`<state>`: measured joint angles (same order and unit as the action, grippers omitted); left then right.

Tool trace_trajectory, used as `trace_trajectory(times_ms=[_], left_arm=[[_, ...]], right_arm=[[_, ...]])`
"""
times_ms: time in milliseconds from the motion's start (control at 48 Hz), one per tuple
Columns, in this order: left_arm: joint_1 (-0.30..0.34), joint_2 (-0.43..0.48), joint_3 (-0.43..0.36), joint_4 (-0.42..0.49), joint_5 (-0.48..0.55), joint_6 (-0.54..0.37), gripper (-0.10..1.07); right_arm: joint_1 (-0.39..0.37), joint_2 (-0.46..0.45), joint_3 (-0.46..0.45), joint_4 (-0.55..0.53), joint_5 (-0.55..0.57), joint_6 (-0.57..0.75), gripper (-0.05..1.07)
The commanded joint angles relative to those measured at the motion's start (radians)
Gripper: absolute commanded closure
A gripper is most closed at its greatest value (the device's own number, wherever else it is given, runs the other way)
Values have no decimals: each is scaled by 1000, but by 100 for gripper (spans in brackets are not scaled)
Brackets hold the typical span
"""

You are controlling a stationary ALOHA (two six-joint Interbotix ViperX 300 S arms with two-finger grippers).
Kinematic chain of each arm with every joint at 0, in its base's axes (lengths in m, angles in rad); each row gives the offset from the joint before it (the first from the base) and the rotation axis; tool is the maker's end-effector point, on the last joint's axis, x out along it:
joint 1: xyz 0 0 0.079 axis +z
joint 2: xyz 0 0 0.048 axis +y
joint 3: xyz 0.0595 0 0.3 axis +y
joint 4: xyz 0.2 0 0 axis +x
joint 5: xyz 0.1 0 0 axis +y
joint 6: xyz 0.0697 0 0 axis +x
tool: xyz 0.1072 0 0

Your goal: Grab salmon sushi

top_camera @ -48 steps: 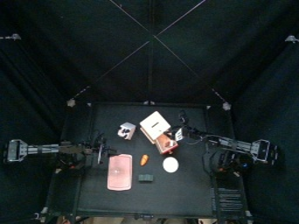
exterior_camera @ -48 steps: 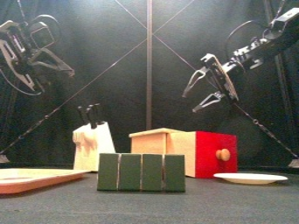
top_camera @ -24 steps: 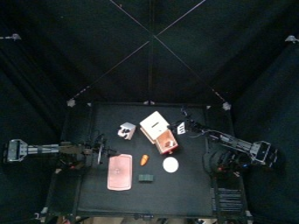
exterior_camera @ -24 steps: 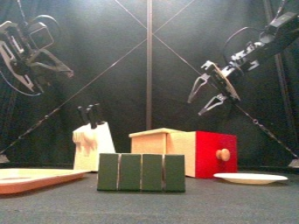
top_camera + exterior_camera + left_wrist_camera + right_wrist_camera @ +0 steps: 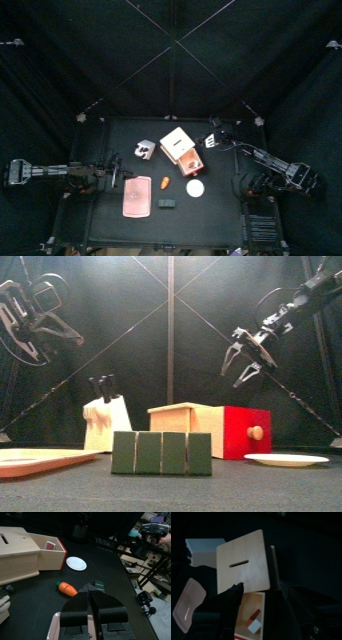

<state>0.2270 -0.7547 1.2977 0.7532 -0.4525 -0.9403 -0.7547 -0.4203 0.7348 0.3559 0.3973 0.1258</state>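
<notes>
The salmon sushi (image 5: 253, 622) is a small red-and-white piece lying in the open red drawer of the wooden box (image 5: 181, 148). It also shows in the left wrist view as the sushi (image 5: 51, 545) in that drawer. My right gripper (image 5: 259, 587) hangs open high above the box, empty, near its back right corner (image 5: 214, 138) and well above it in the front view (image 5: 247, 356). My left gripper (image 5: 90, 597) is shut and held high at the table's left side (image 5: 40, 321), far from the box.
A white knife block (image 5: 107, 422) stands left of the box. In front lie a green block (image 5: 162, 452), an orange carrot (image 5: 164, 183), a white plate (image 5: 197, 187) and a pink board (image 5: 136, 196). Black curtains ring the table.
My right gripper has drifted toward the table's back and slightly right above the box, staying open. The left arm has not moved.
</notes>
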Motion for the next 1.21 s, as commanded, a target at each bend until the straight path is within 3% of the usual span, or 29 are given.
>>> trace_trajectory(times_ms=[0, 146, 292, 396, 521, 917, 1188], left_arm=[[-3, 2, -12, -3, -3, 2, 62], [-3, 3, -12, -3, -3, 2, 62], [-3, 3, -12, -3, -2, 2, 62], [-3, 2, -11, -3, -2, 2, 62], [-3, 2, -11, -3, -2, 2, 62], [-3, 2, -11, -3, -2, 3, 62], [-3, 3, -11, -3, -2, 3, 62]], right_arm=[[-28, -11, -46, -51, 48, 2, 9], [-40, -21, -58, -140, 86, 118, 9], [-26, -40, -57, -325, 120, 330, 9], [38, -46, -57, -476, 175, 537, 9], [153, -54, -51, -581, 210, 741, 9], [390, -81, 21, -531, 213, 999, 9], [485, -38, 40, -549, 215, 1115, 9]])
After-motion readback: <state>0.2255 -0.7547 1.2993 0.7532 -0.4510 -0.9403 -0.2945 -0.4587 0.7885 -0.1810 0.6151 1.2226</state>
